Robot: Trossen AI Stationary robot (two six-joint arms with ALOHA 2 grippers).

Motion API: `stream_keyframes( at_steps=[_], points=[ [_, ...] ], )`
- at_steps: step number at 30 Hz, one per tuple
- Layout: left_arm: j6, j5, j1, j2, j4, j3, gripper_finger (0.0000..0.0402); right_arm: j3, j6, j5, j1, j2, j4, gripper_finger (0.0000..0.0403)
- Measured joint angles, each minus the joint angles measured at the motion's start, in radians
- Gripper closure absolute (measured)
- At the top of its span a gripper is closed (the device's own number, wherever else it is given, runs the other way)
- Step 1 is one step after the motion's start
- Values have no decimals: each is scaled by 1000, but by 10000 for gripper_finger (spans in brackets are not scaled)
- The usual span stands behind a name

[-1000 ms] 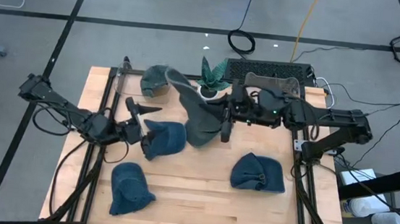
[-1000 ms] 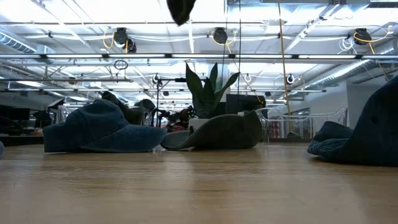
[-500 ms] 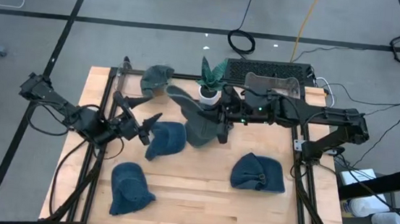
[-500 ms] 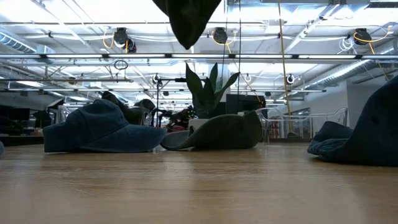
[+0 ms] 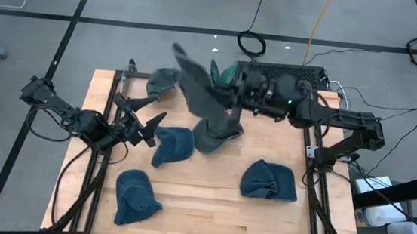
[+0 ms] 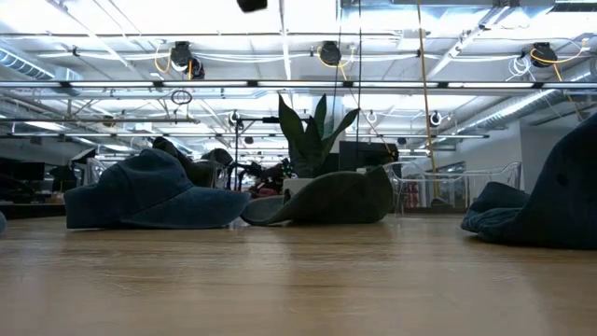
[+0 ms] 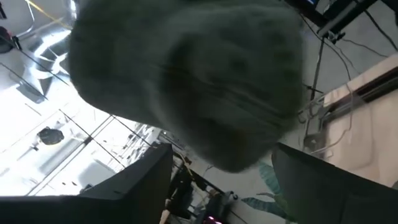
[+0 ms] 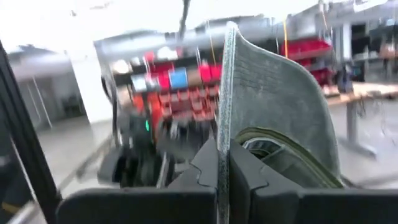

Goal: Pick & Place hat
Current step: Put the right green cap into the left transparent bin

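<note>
My right gripper [image 5: 233,98] [image 8: 222,155] is shut on a grey-green hat [image 5: 208,105], held high over the table's far middle. Only the hat's lowest tip [image 6: 252,5] shows in the low view. My left gripper [image 5: 144,123] [image 7: 224,186] is open beside a blue hat [image 5: 173,144] at the table's left. It touches nothing, and its wrist view looks up at the raised hat [image 7: 193,81]. A second grey-green hat [image 5: 162,83] [image 6: 326,198] rests on its brim near the far edge. Two more blue hats [image 5: 137,198] [image 5: 269,181] lie nearer. My right gripper pinches the grey-green hat's brim [image 8: 225,118] between its two fingers, the brim standing edge-on in the gap. The fingers come level from the table's right. The hat is lifted clear of the table, its crown [image 5: 215,133] toward the left and far side.
A potted plant [image 5: 224,73] [image 6: 312,131] stands at the far edge behind the raised hat. A keyboard [image 5: 280,74] lies beyond the table's far right. Bare wood [image 5: 208,208] shows between the near hats.
My right gripper has moved up and toward the far edge, swinging the grey-green hat: in the low view the hat dipped into the picture, then rose almost out of it. My left gripper has turned and moved a little up and toward the far edge, beside the blue hat.
</note>
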Motion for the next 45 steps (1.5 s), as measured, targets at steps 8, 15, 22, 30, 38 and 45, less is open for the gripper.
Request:
stream_keyframes(
  at_steps=[8,15,22,30,38,45],
  points=[
    [63,19,14,0,63,0,98,0,95,-29,-54,39,196,403],
    [58,48,76,10,63,0,103,0,143,-28,-58,99,312,403],
    [58,98,120,63,90,0,120,1,175,-27,-56,129,382,403],
    [133,110,165,142,252,0,128,0,260,-49,-49,172,419,403],
    [127,9,174,157,294,0,134,0,264,-47,-49,174,401,403],
    [121,-12,143,155,295,0,231,0,266,-46,-49,161,383,403]
  ],
)
